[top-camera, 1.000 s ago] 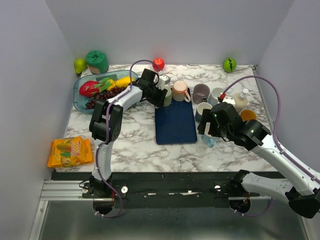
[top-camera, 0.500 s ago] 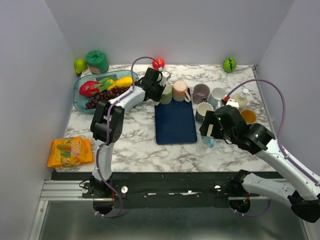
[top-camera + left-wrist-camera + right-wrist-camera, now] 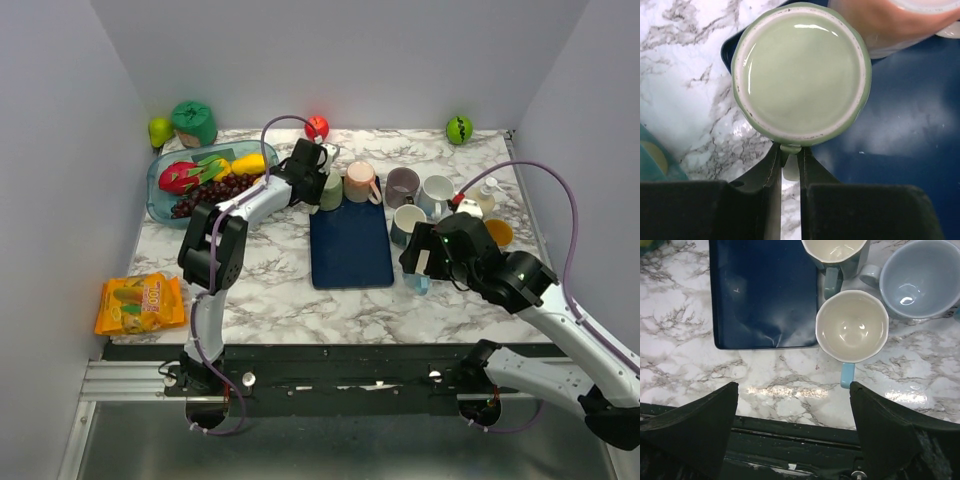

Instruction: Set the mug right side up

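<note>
The left gripper was clenched on the handle of the green mug; the mug stood upside down, base up, at the back left corner of the blue mat, just beside a pink mug; the right gripper hung released, jaws wide apart, above a white mug with a blue handle, which sat upright on the marble table just beside the mat's front right corner.

You see a navy mat mid-table on the marble top. A teal fruit tray sits far left, an orange snack bag near the front-left edge. A red apple and a green ball lie by the back wall.
</note>
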